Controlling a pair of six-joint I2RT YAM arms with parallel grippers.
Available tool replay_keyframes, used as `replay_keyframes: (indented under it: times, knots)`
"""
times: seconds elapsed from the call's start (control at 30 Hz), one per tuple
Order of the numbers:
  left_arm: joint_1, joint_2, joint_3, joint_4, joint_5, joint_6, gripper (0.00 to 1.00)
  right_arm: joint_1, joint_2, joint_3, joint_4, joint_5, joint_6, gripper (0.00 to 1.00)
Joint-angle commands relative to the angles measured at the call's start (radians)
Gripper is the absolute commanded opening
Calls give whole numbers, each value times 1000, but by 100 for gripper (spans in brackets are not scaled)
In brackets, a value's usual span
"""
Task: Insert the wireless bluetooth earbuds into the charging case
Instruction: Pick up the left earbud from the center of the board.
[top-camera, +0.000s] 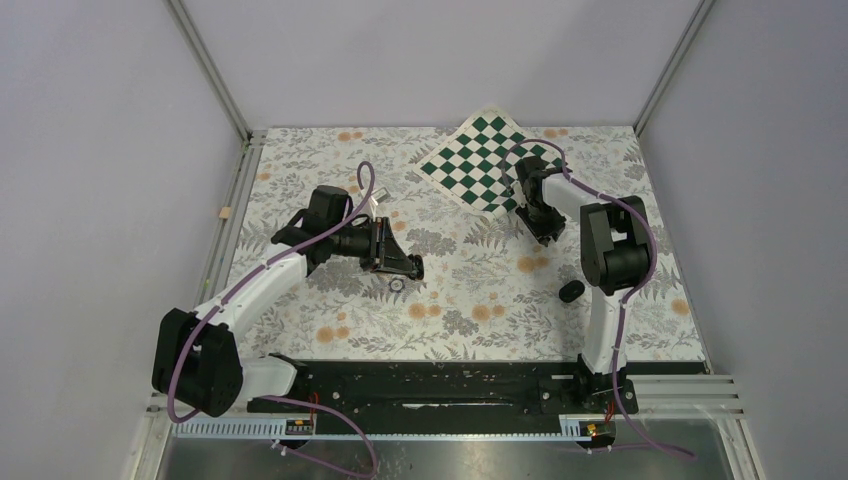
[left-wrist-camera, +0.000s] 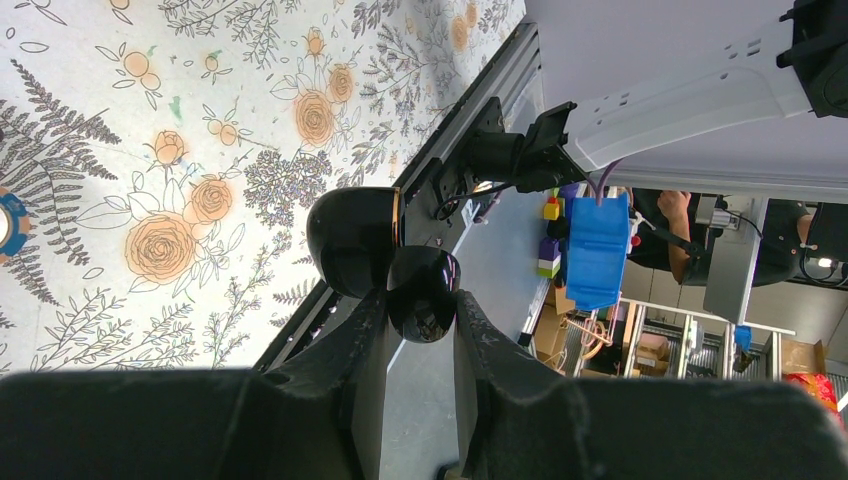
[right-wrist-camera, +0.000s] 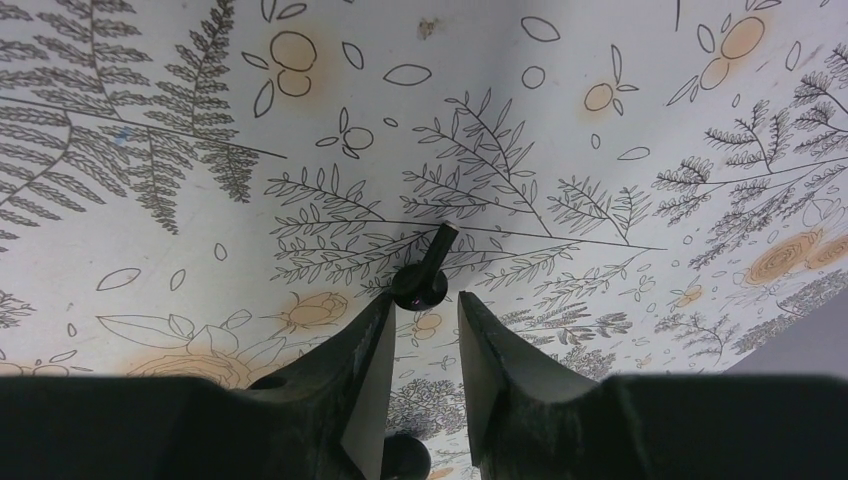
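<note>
My left gripper (top-camera: 412, 266) (left-wrist-camera: 420, 298) is shut on the charging case (left-wrist-camera: 352, 240), a glossy black rounded case. Its lid stands open, and one half is pinched between the fingers above the table. One of the wireless bluetooth earbuds (right-wrist-camera: 420, 284), a tiny black bud with a short stem, lies on the floral table. It sits just at the fingertips of my right gripper (right-wrist-camera: 425, 299) (top-camera: 545, 235). Those jaws stand a little apart, and the bud is between the two tips. A larger black oval piece (top-camera: 571, 291) (right-wrist-camera: 405, 458) lies nearer the right arm's base.
A green and white checkered cloth (top-camera: 480, 160) lies at the back, just beyond the right gripper. A small dark ring with a pale centre (top-camera: 397, 284) lies under the left gripper. A tan strip (top-camera: 225, 212) sits on the left rail. The black base rail (top-camera: 430, 385) runs along the near edge.
</note>
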Motion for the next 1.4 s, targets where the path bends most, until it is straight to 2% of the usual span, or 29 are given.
replay_keyframes:
  times: [0.0,0.43,1.03,1.37]
  knots:
    - [9,4,48,19,10,15,0,-2,20,20,-22,-22,-22,36]
    - [10,5,44,19,11,17,0,-2,48,50,-32,-17,-29,40]
    - [10,27,59,20,19,15,0,13,-54,-29,-1,-81,-165,42]
    - [10,17,56,18,14,12,0,19,-8,19,-10,-40,-173,44]
